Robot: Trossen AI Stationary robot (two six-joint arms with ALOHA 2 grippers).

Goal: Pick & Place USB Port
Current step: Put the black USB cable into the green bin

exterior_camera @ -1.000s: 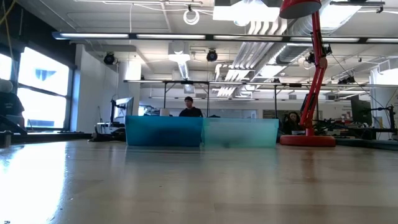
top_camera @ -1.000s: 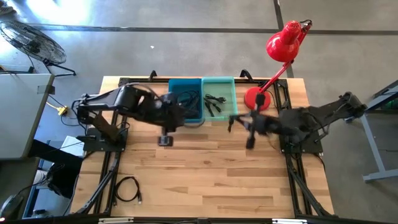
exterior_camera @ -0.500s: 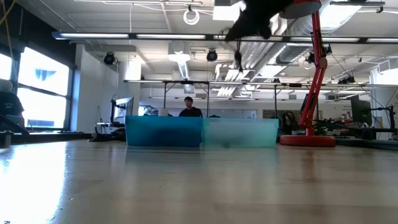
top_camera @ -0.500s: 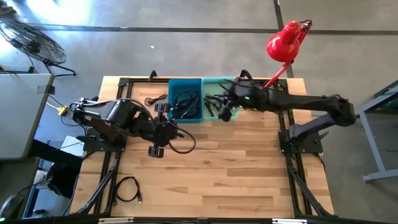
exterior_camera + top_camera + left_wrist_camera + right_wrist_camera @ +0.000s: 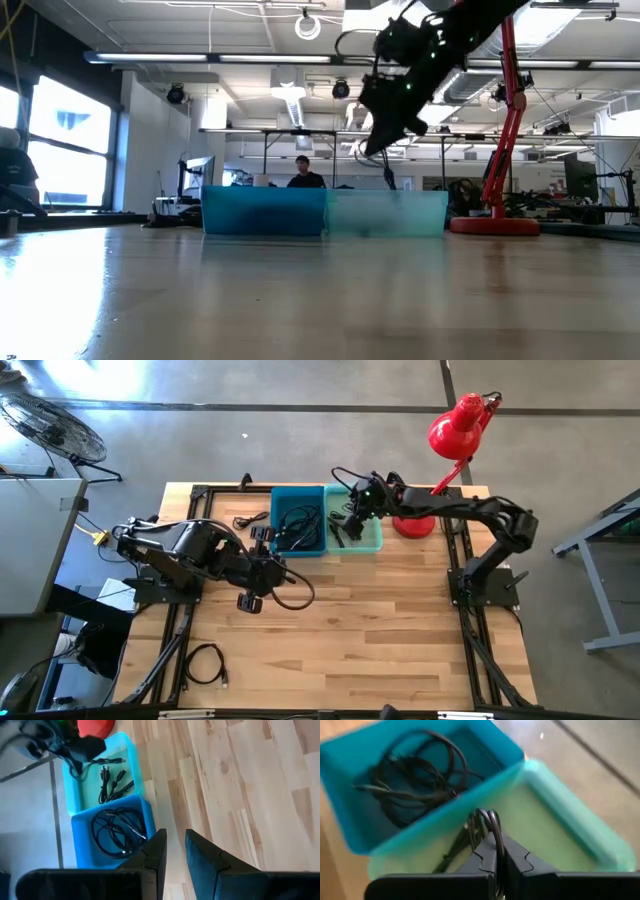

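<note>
Right hand (image 5: 352, 512) pinching cable (image 5: 482, 822) over teal bin (image 5: 375, 540)

You can't make out where the looped cable (image 5: 485, 822) pinched in the right gripper (image 5: 496, 851) ends; it vanishes behind the fingers. Beneath that gripper, the small cables (image 5: 345, 525) in the green bin (image 5: 375, 542) blur together.

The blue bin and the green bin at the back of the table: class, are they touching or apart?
Touching. In the high view the blue bin and the green bin sit side by side with walls meeting; the low view shows no gap either.
</note>
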